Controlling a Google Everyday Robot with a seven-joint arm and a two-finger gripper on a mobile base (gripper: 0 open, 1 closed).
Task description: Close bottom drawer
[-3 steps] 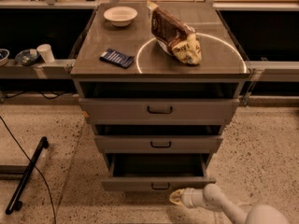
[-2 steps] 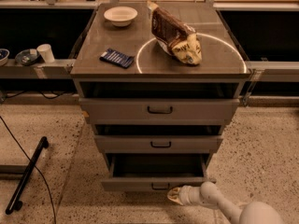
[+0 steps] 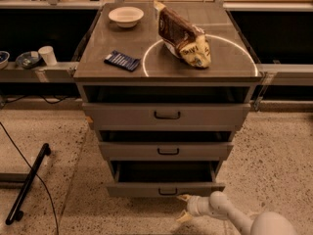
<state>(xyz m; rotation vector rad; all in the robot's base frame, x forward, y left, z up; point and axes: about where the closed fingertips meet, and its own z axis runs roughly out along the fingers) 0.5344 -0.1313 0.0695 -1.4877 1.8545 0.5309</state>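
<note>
The bottom drawer (image 3: 146, 189) is the lowest of the grey cabinet's three. It stands pulled out a little, with a dark gap above its front and a small black loop handle (image 3: 167, 192) at the middle. My gripper (image 3: 183, 207) comes in from the lower right on a white arm (image 3: 230, 214). It sits just below and right of the handle, close against the drawer front, with its two pale fingers spread apart and nothing between them.
The middle drawer (image 3: 166, 151) and the wider top drawer (image 3: 166, 115) stand slightly out. On the cabinet top lie a chip bag (image 3: 185, 35), a white bowl (image 3: 126, 15) and a blue packet (image 3: 122, 60). A black bar (image 3: 27, 185) and cable lie on the floor at left.
My gripper has opened its fingers wide, close to the bottom drawer's front near the handle. The drawer sits slightly further in than before.
</note>
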